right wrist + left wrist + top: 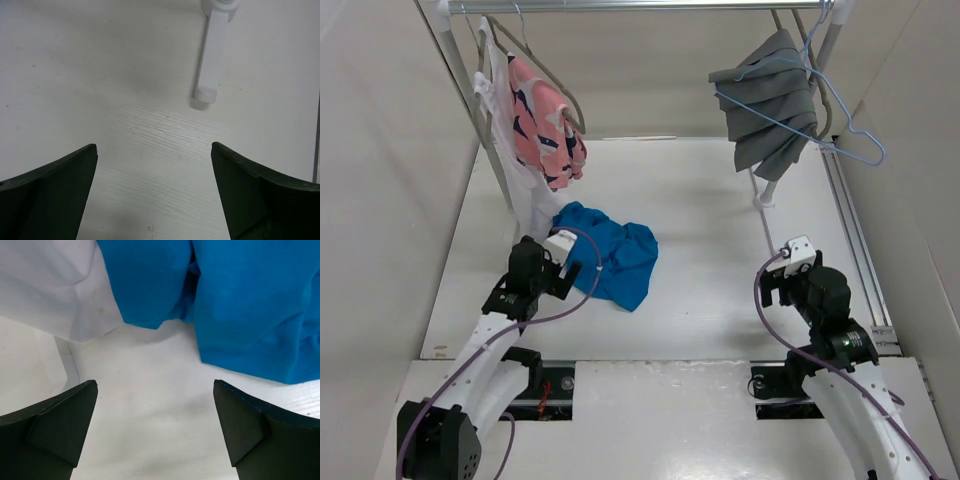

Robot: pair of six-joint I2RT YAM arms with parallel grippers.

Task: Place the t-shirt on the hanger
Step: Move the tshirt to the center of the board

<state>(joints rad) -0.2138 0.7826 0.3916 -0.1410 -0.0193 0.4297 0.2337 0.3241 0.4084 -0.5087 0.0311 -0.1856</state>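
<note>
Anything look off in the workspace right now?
The t-shirt lies crumpled in a heap on the table by the left gripper. The hanger hangs tilted at the right end of the rail, crossing the grey garment. Nothing looks spilled or broken.

No writing, label, brand, number or sign can be read in any of the three views. At the upper left of the top view, the dark navy marks on the pink garment (546,116) look like patterned blotches and are too small to make out as letters. The t-shirt (616,256) shows only plain blue cloth.
</note>
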